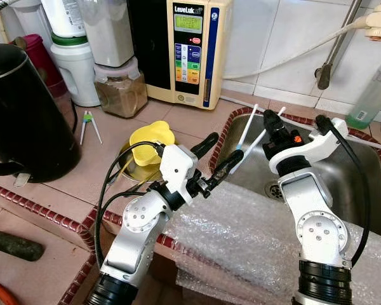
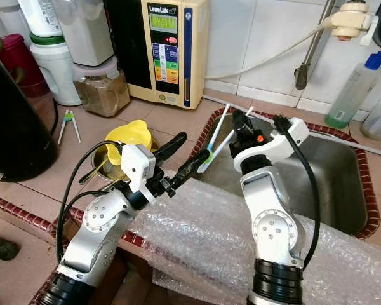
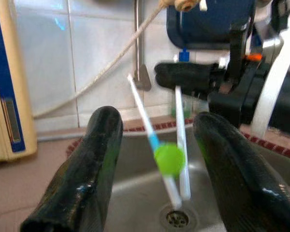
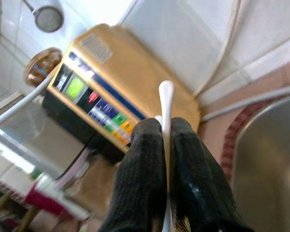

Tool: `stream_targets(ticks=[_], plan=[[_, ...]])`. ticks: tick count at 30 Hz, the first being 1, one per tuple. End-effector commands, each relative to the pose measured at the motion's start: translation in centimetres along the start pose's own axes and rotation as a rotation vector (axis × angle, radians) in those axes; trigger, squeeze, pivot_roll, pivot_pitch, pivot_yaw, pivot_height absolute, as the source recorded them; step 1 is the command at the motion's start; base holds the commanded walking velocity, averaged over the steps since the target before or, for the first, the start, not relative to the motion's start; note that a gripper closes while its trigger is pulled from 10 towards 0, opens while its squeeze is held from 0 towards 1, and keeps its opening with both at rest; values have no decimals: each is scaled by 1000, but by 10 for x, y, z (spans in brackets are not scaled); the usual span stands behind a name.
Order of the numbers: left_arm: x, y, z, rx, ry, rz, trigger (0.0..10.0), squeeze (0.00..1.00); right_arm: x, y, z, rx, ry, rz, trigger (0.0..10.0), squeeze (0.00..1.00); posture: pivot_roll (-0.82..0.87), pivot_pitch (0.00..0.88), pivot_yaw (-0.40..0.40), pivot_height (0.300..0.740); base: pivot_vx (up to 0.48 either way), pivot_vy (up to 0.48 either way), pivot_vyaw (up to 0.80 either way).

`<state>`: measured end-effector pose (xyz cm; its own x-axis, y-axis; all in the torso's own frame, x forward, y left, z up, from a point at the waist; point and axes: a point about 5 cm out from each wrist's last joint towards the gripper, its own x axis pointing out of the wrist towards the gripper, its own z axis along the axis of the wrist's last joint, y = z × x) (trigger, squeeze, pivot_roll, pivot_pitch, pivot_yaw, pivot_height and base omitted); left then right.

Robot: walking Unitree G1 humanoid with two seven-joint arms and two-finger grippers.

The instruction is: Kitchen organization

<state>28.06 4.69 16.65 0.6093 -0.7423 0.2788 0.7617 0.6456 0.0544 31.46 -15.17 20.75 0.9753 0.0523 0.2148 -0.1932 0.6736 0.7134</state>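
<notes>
1. Left eye view: The right gripper (image 1: 271, 122) is held above the sink (image 1: 368, 190), at the 1 o'clock side of the frame centre. Its fingers are closed on one of two thin white sticks (image 1: 249, 130), which slope down toward 7 o'clock over the sink's left rim. The left gripper (image 1: 219, 159) is held just left of the lower stick ends, fingers spread, gripping nothing. A yellow bowl sits in a metal bowl on the tiled table (image 1: 101, 165) at 9 o'clock of the left gripper. Bubble wrap (image 1: 254, 235) covers the table's front edge.

2. Right eye view: The same layout is shown. A green and blue tip is seen at the lower end of one stick, close to the left gripper's fingertips. A water ionizer (image 2: 168, 47) stands at 12 o'clock against the wall.

3. Left wrist view: The two fingers are set wide apart. The sticks, one bearing a green disc (image 3: 169, 158), hang between them without contact.

4. Right wrist view: One white stick is seen pinched tightly between the closed fingers.

5. Handling: The sticks are judged light, slender, smooth and liable to flex or pivot. A hold near mid-length is advised.
</notes>
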Motion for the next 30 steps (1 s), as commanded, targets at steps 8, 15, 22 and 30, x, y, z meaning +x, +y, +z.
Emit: stream_targets(ticks=[8, 15, 22, 30], plan=[[-21, 6, -1, -6, 166, -124, 10000, 1000, 13, -26, 28, -429, -52, -115, 0, 0, 6, 46, 43, 740, 0, 0, 0], [-37, 16, -5, -22, 253, -132, 10000, 1000, 26, -49, 47, -904, 10, -25, 0, 0, -3, 60, 60, 740, 0, 0, 0], [-30, 8, -5, -37, 226, -119, 10000, 1000, 36, -60, 41, -1156, 184, 114, 10000, 1000, -3, 60, 60, 740, 0, 0, 0], [-28, 9, -10, -88, 245, -84, 10000, 1000, 35, -63, 23, -1259, 291, 227, 10000, 1000, -13, 43, 66, 740, 0, 0, 0]])
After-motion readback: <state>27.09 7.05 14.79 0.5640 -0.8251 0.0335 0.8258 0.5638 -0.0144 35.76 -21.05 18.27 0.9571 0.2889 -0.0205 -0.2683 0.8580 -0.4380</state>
